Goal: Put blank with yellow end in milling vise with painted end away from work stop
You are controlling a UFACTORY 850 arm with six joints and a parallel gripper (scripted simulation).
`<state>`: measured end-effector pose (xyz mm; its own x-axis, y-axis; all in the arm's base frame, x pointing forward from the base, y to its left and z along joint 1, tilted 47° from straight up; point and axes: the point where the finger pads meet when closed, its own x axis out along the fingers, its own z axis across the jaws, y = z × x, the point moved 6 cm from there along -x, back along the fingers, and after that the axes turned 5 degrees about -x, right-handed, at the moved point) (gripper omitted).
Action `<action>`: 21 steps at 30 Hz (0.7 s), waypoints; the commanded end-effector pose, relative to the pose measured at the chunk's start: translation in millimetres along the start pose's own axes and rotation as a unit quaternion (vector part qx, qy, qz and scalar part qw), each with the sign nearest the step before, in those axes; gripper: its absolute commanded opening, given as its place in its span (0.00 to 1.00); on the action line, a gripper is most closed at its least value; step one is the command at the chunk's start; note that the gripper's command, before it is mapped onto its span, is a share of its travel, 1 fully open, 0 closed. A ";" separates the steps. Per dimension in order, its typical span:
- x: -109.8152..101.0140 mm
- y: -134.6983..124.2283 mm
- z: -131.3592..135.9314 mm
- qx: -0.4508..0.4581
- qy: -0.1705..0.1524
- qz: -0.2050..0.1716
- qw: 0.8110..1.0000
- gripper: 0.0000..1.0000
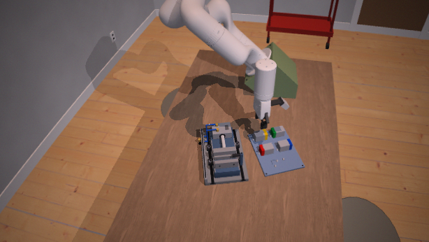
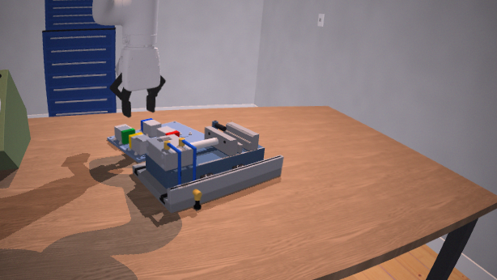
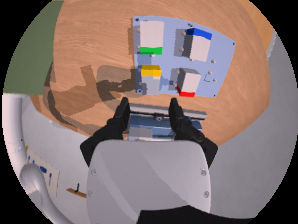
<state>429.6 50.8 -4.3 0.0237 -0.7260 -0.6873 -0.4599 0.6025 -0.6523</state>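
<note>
Workshop: vise (image 1: pixel 225 151) (image 2: pixel 220 140), blue drawer cabinet (image 2: pixel 78 69), red cart (image 1: pixel 300 25)

The brown, wood-grained table (image 1: pixel 290 203) (image 2: pixel 344 182) (image 3: pixel 90 40) directly carries a blue infeed plate (image 1: pixel 288 164) (image 2: pixel 175 126) (image 3: pixel 226 57), lower than the claw (image 1: pixel 264 122) (image 2: pixel 138 111) (image 3: pixel 149 104) and near it; the milling vise (image 1: pixel 225 151) (image 2: pixel 218 159) (image 3: pixel 150 123), on the claw's other side from a green, slope-sided block (image 1: pixel 287 78) (image 2: pixel 14 125) (image 3: pixel 25 55).

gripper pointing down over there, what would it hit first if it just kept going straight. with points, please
Most likely the yellow-ended blank (image 1: pixel 259 136) (image 2: pixel 140 145) (image 3: pixel 151 84): the open gripper (image 1: pixel 263 123) (image 2: pixel 138 111) (image 3: pixel 149 104) lines up roughly above it, though its height is hard to judge and the fingers might pass either side.
</note>
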 end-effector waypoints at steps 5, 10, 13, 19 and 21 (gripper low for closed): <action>-4.8 0.9 1.6 0.000 -0.001 0.000 1.000 0.72; -5.3 1.0 1.7 0.000 -0.001 0.000 1.000 0.72; -5.3 1.0 1.7 0.000 -0.001 0.000 1.000 0.72; -6.7 1.3 2.1 0.000 -0.001 0.000 1.000 0.72; -7.2 1.4 2.2 0.000 -0.001 0.000 1.000 0.72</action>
<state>430.1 56.0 -1.8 0.0238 -0.7260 -0.6873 -0.4598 0.6025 -0.6523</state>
